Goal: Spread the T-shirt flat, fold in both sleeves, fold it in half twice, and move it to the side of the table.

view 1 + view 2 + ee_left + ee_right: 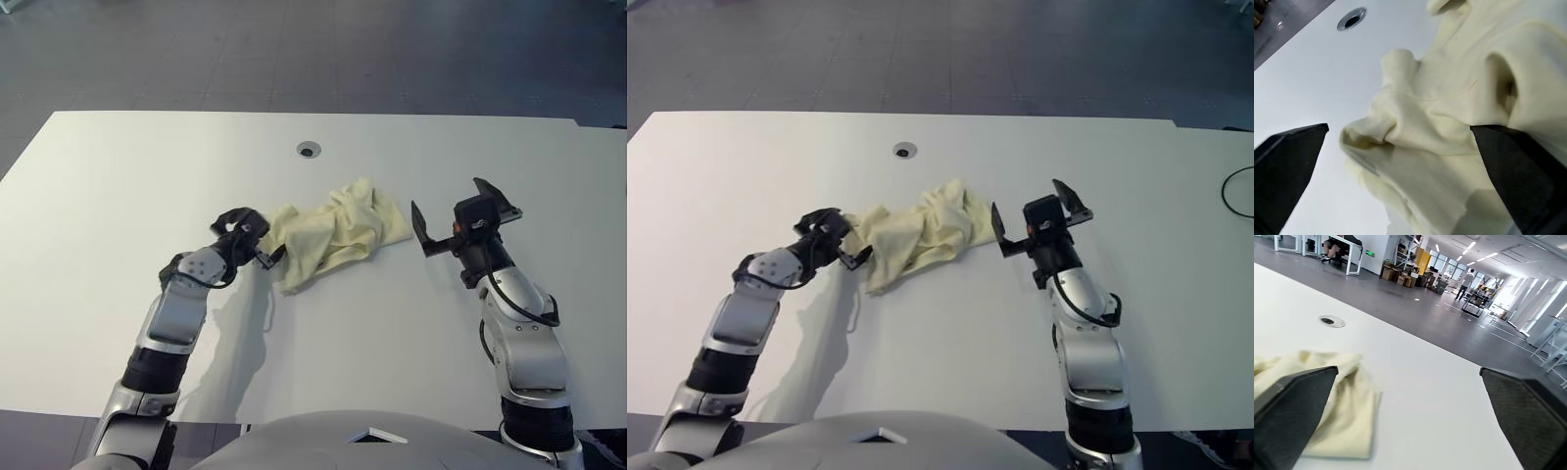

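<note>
A pale yellow T-shirt (338,233) lies crumpled in a heap near the middle of the white table (118,186). My left gripper (257,241) sits low at the heap's left edge, open. In the left wrist view its two dark fingers (1288,171) stand wide apart, with bunched cloth (1430,127) just ahead between them. My right gripper (458,215) is open just right of the shirt, apart from it. In the right wrist view the shirt's right edge (1337,401) lies beside one finger (1288,416).
A round cable hole (309,149) is set in the table behind the shirt. Bare tabletop stretches to the left, right and front. A black cable loop (1236,191) lies at the far right edge. Beyond the table's far edge is dark floor.
</note>
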Controlling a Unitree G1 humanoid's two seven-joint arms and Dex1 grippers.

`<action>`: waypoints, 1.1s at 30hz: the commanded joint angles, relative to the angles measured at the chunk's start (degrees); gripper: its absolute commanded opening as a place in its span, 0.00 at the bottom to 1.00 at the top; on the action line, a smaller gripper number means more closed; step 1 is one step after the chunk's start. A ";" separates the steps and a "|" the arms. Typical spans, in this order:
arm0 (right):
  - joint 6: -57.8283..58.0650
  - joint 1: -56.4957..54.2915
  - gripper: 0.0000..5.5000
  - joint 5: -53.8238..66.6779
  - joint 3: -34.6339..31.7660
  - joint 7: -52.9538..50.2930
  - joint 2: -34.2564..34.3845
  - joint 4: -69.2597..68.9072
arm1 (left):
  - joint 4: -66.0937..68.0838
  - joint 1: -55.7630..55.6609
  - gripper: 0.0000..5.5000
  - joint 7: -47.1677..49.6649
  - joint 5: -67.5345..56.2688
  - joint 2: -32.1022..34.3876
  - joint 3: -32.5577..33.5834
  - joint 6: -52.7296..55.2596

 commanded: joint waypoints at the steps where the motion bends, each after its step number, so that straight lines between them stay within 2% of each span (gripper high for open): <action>1: 2.45 -2.19 0.98 -3.60 0.92 0.14 -3.37 2.59 | 3.31 -2.43 0.98 0.18 1.37 0.35 -2.70 -1.13; 6: -0.14 -7.88 0.98 -5.43 2.37 0.95 -5.80 13.21 | 6.39 -2.58 0.98 -0.21 2.28 3.47 -3.16 -4.66; 11: -2.34 -11.94 0.98 -8.05 7.33 2.10 -6.27 22.46 | 8.50 -3.77 0.98 -0.95 2.20 5.02 -3.46 -7.45; 16: 1.62 -14.29 0.98 -13.89 12.96 5.64 -10.13 27.08 | 9.22 -5.22 0.98 -1.61 1.78 5.44 -3.30 -9.80; 25: 16.43 -12.19 0.98 -14.53 17.29 18.00 -15.59 18.53 | 16.68 -10.24 0.98 -2.47 1.05 5.95 -3.07 -21.77; 29: 21.00 -8.52 0.98 -14.24 16.59 18.58 -16.63 13.19 | 19.44 -11.22 0.98 -2.81 1.14 6.51 -2.67 -24.47; 33: 21.23 -8.63 0.98 -13.94 12.98 15.87 -15.73 10.34 | 17.17 -9.73 0.98 -3.42 0.50 8.01 -1.04 -24.86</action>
